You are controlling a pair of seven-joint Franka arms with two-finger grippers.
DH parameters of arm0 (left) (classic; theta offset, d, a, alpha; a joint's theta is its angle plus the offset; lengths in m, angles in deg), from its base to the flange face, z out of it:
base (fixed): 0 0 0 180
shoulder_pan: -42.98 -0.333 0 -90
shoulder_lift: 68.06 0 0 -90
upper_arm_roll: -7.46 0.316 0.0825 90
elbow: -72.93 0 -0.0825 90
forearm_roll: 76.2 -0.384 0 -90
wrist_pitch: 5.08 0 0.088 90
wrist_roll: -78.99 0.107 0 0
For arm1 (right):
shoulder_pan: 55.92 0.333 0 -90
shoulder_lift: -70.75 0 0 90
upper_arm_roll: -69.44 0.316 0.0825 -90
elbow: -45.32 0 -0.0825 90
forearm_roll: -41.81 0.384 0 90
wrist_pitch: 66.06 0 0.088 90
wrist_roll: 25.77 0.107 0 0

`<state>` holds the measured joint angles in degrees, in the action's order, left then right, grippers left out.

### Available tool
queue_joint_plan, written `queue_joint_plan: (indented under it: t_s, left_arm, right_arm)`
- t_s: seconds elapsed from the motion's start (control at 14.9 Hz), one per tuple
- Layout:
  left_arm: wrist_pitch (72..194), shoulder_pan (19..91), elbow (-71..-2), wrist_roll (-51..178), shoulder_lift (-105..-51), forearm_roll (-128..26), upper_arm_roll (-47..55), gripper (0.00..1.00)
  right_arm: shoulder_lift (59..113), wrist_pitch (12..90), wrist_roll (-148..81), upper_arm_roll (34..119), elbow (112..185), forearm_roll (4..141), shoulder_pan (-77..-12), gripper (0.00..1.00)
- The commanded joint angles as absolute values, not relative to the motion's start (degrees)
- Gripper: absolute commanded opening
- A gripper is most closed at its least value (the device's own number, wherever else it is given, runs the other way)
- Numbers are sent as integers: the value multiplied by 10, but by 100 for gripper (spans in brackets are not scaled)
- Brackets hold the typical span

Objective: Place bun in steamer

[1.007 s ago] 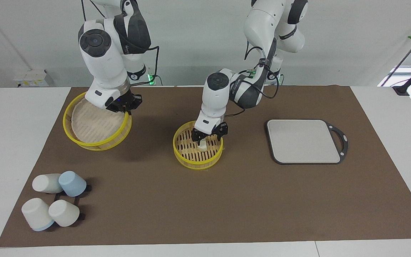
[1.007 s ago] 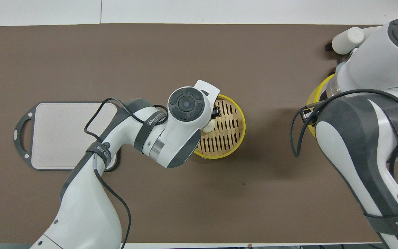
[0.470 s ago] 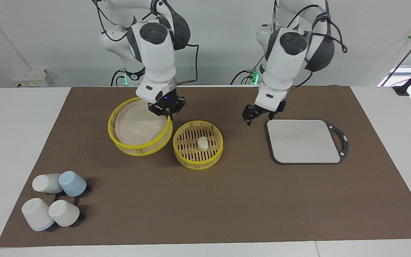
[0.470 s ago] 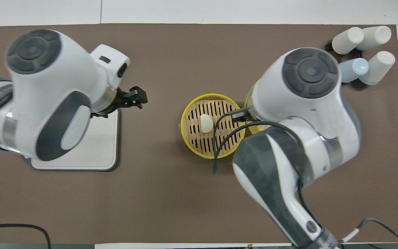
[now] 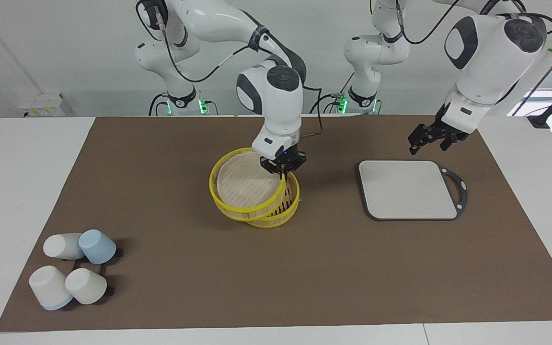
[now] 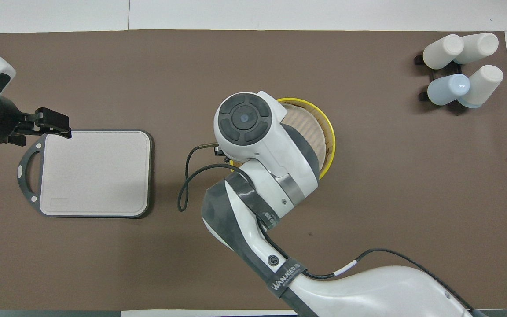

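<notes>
Right gripper (image 5: 283, 167) over steamer (image 5: 288, 208) mid-table, jaws pinching rim of tilted lid (image 5: 245, 189), which covers most of the basket. Bun hidden beneath. Left gripper (image 5: 428, 140) raised above cutting board (image 5: 408, 189), jaws spread.

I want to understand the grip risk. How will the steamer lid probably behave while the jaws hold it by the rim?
The lid hangs tilted from the right gripper, pinched at one rim point only, so it may swing or pivot. It looks thin, likely light. It keeps its round shape, so probably stiff. One edge overlaps the steamer rim and might catch.
</notes>
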<state>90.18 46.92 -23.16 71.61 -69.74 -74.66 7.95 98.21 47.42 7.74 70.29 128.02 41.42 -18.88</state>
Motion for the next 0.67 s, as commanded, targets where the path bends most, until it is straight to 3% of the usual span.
queue_joint_plan:
  t_s: [0.0, 0.6]
  left_arm:
    - [874, 470, -239, 721, -677, -768, 72, 100]
    - [834, 459, -239, 761, -641, -765, 73, 100]
  right_arm:
    - [1005, 478, 97, 698, 1242, 409, -176, 0]
    - [1016, 484, 119, 698, 1274, 399, -153, 0]
